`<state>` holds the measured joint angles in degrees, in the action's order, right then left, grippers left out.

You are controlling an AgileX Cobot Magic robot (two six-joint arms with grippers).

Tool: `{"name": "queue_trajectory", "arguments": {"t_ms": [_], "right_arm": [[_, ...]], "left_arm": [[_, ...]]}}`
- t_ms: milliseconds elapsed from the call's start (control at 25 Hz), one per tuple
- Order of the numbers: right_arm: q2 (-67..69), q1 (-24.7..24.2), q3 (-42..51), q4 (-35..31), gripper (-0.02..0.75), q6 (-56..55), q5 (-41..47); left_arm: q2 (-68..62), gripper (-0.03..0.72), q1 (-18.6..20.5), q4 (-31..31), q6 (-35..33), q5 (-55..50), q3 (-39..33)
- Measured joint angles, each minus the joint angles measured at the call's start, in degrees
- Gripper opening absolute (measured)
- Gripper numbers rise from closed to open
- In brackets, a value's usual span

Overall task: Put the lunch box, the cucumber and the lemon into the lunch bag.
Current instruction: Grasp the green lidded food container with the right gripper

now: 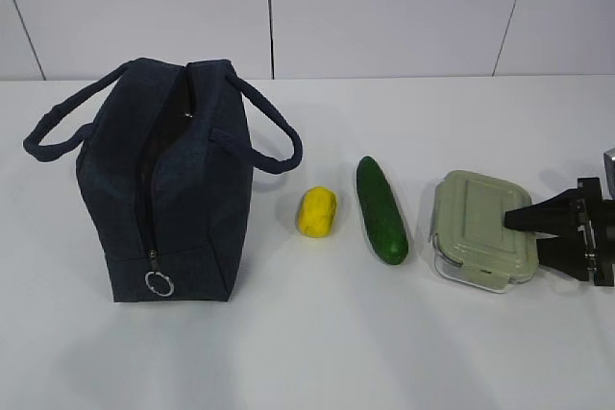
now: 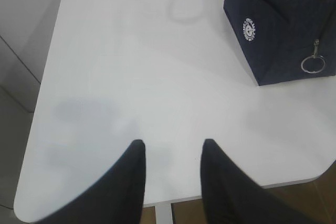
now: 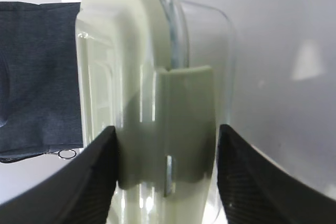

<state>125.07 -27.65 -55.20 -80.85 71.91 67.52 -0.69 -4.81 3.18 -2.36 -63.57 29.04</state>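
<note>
The lunch box (image 1: 476, 228), clear glass under a pale green lid, sits on the table at the right. My right gripper (image 1: 524, 237) comes in from the right edge and is shut on its near end. In the right wrist view the lunch box (image 3: 147, 77) fills the space between the two fingers of that gripper (image 3: 166, 129), and both touch it. The cucumber (image 1: 381, 208) lies left of the box, then the yellow lemon (image 1: 317, 211). The navy lunch bag (image 1: 163, 189) stands at the left. My left gripper (image 2: 170, 142) is open over bare table, with nothing between its fingers.
The lunch bag (image 2: 278, 30) with its white logo and its ring pull (image 2: 312, 65) lies ahead and to the right of the left gripper. The table's edge (image 2: 236, 190) runs just below the left fingers. A white wall stands behind the table.
</note>
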Motion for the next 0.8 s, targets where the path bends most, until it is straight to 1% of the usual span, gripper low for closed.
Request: {"name": "queue_trajectory", "arguments": {"t_ms": [400, 640, 800], "right_arm": [[0.0, 0.0, 0.0, 0.1, 0.428, -0.8, 0.0], [0.0, 0.0, 0.0, 0.1, 0.393, -1.3, 0.2], [0.0, 0.0, 0.0, 0.1, 0.392, -1.6, 0.2]], "left_arm": [[0.0, 0.239, 0.0, 0.0, 0.0, 0.0, 0.0], [0.0, 0.238, 0.0, 0.0, 0.0, 0.0, 0.0], [0.0, 0.238, 0.0, 0.0, 0.0, 0.0, 0.0]]}}
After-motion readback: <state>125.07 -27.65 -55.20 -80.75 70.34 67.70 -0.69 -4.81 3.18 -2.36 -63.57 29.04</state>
